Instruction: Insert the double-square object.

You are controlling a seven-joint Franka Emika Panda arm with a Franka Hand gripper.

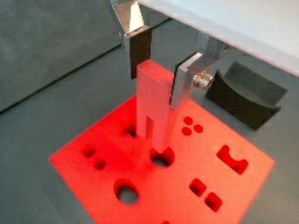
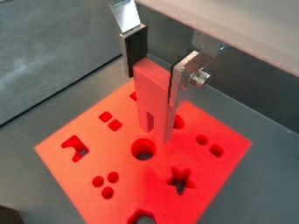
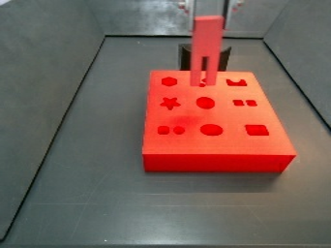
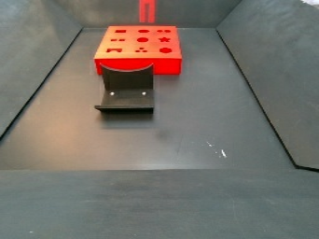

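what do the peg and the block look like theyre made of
Peg, shut in the tool above the block: likely plastic, uniform matte red, no grain or glare. Block: probably the same, flat red with cleanly cut holes. Paint over another material can't be ruled out.

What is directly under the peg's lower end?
The gripper holds the double-square object upright over the red block. Its lower end hangs in the air above the block; the peg covers what lies beneath.

pincer [image 1: 156, 66] vertical, fingers clamped, pointing down

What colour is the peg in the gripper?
Red, clearest in a wrist view: the double-square object held by the gripper.
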